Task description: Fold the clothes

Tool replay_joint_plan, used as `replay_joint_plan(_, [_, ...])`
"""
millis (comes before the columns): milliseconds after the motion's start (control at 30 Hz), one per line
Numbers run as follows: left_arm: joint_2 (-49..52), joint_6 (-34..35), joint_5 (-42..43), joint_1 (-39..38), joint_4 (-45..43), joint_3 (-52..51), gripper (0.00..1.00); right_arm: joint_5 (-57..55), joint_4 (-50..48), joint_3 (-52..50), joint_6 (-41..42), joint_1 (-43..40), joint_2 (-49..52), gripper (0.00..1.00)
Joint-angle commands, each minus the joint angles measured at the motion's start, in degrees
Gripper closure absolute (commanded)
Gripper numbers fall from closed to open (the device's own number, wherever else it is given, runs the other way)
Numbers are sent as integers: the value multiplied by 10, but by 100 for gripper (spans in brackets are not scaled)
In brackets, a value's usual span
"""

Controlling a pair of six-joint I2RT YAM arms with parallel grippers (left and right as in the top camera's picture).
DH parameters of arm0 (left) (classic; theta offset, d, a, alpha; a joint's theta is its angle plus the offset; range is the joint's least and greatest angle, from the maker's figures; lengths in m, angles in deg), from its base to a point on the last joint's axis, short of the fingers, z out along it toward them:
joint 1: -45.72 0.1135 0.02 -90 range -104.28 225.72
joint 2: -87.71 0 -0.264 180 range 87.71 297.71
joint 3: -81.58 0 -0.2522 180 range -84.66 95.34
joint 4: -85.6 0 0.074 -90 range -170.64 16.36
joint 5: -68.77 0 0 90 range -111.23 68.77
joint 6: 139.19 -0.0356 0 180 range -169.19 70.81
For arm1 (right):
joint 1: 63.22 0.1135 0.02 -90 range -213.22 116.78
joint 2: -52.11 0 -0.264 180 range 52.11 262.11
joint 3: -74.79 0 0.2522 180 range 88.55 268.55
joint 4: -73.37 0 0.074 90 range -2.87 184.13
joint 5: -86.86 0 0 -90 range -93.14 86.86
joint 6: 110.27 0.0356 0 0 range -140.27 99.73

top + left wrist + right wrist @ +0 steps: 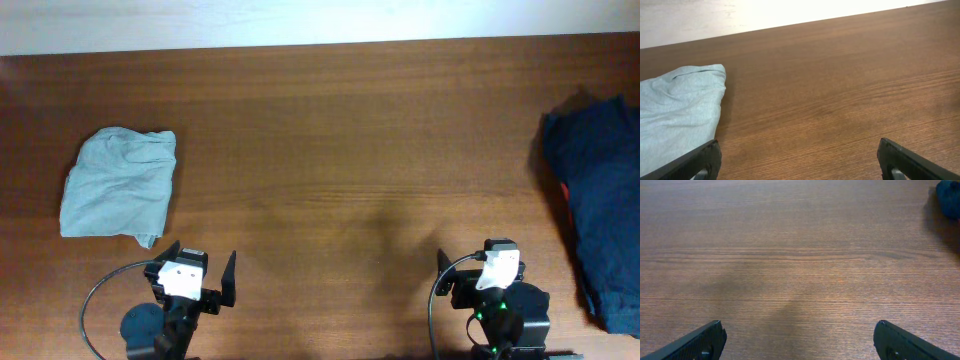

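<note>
Clothes [600, 200] far left and far right; left hand [799, 147], right hand [799, 327] wide, empty

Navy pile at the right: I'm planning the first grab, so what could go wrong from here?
The navy shorts lie bunched and run out of the overhead frame, so the open right pincer may catch several layers. A sliver of red cloth peeks from the heap and could be dragged along.
</note>
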Motion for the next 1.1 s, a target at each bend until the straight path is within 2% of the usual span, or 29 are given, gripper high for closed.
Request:
replay_joint_plan(0, [45, 5, 22, -3, 4, -8, 1, -28, 37, -2, -7, -4, -1, 1])
replay_joint_plan(267, [83, 5, 17, -3, 3, -8, 1, -28, 37, -2, -7, -4, -1, 1])
replay_joint_plan(1067, [83, 5, 18, -3, 1, -8, 1, -28, 35, -2, -7, -4, -1, 1])
